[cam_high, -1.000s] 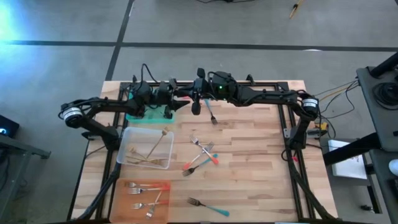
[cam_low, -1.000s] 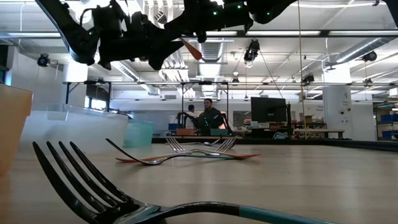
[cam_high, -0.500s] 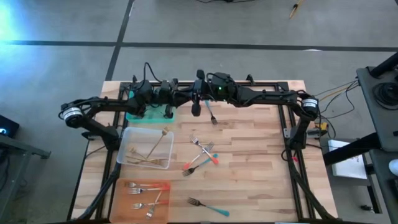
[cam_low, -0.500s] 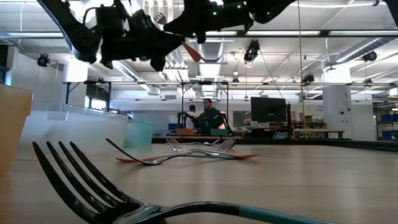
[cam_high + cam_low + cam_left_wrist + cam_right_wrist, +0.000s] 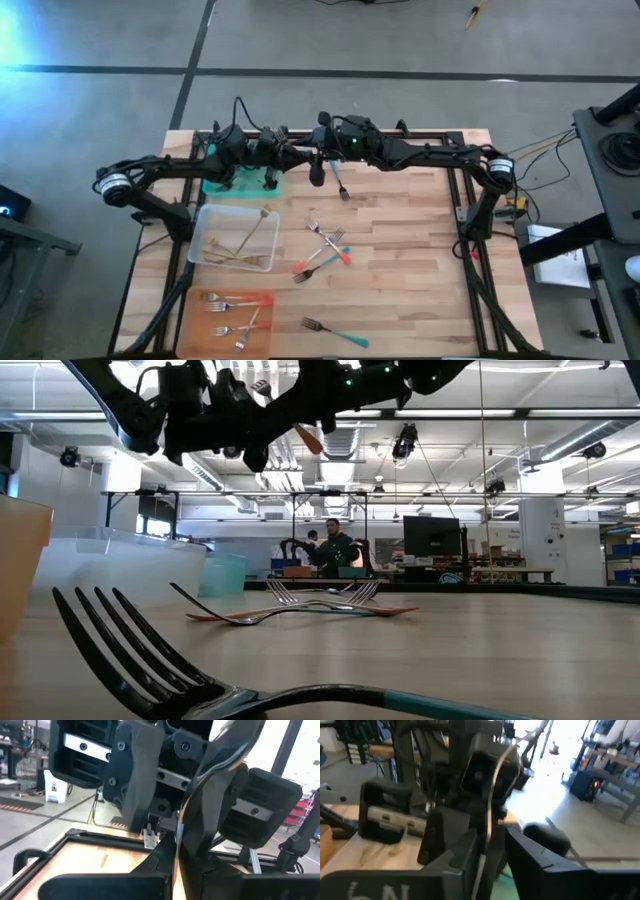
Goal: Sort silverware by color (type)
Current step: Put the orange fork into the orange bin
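Fork (image 5: 340,184): passing between hands above the surface's (image 5: 420,260) far edge
Left hand (image 5: 298,160): clenched on the fork
Right hand (image 5: 318,163): opening to release the fork
Next: carry it to the orange tray

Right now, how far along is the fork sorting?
Done: gold forks lie in the clear tray, several forks in the orange tray. In hand: the left gripper is shut on a coral-handled fork, met mid-air by the open right gripper. Left: the loose cluster mid-table and a teal fork near the front edge.
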